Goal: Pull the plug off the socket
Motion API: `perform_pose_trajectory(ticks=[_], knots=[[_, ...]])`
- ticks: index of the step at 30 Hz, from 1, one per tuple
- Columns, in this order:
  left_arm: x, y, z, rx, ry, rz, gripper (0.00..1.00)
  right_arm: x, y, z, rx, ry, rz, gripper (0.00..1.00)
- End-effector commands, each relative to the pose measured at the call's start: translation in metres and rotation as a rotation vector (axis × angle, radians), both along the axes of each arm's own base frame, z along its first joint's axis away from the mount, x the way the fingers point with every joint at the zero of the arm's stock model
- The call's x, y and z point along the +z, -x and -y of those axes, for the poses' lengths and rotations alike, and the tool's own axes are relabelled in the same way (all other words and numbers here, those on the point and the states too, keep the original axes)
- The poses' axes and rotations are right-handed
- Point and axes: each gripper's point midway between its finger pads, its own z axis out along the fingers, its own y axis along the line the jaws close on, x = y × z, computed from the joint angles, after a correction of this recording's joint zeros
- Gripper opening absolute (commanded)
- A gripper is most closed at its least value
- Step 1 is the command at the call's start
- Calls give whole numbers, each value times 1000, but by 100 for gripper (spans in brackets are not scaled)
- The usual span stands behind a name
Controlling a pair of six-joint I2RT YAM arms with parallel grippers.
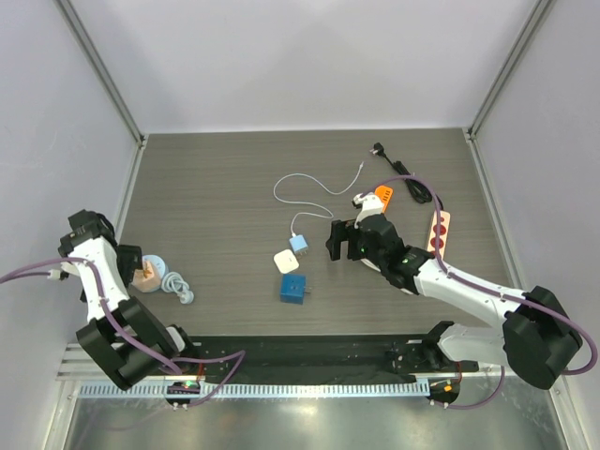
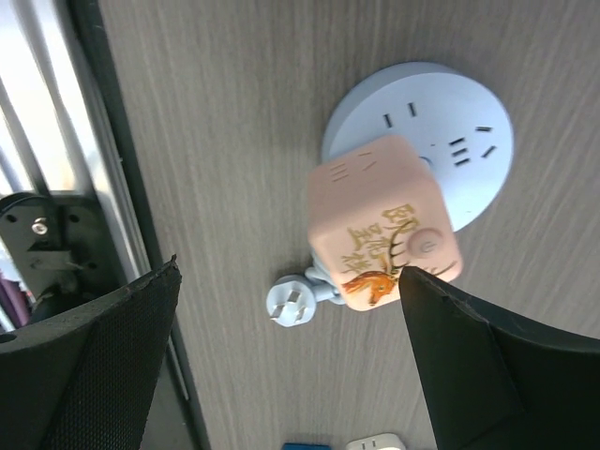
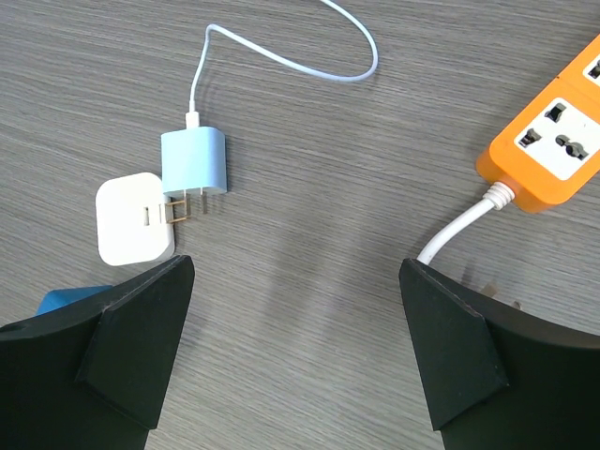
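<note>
Left wrist view held what I judged to be the task's pair: a pink cube adapter [image 2: 380,220] stood on a round pale-blue socket [image 2: 450,112], apparently plugged into it, near the left edge of the table [image 1: 234,187]. The left gripper [image 2: 289,272] hovered above with its fingers spread wide, touching nothing. The socket disc looked loose on the wood, so a one-armed pull would probably lift socket and adapter together instead of parting them. The cube's rounded corners could also let the pads slip, and the pale-blue three-pin plug [image 2: 289,305] lying just beside it might be caught in the closing fingers. One face of the cube bore gold-orange Chinese characters over a deer-like drawing and a small round button, but I could not read the characters with any certainty. Further right, a blue charger [image 3: 192,161] lay beside a white cube [image 3: 134,217] with its brass prongs showing — whether they were free of the cube or barely seated I could not tell. The right gripper [image 3: 295,265] hung over bare wood, fingers likewise apart and empty, well away from the left-hand socket and so in no position to brace it. An orange power strip [image 3: 553,141] lay at the far right, with no brand or lettering visible on it.
</note>
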Motion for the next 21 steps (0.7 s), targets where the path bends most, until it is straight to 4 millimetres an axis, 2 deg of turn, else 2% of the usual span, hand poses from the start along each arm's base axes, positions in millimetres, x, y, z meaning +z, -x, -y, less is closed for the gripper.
perform_pose_trajectory(ticks=[1,5,15,21], knots=[[9,-21,-10,19,-35,110,100,20,-6,-4,4,-40,68,96],[11,-28,-10,35,-23,130,100,19,-5,-3,3,-39,68,96],[-21,-46,-4,73,105,102,100,16,-7,-3,0,-30,63,96],[-18,-49,-19,73,36,98,100,15,-6,-3,2,-28,62,96]])
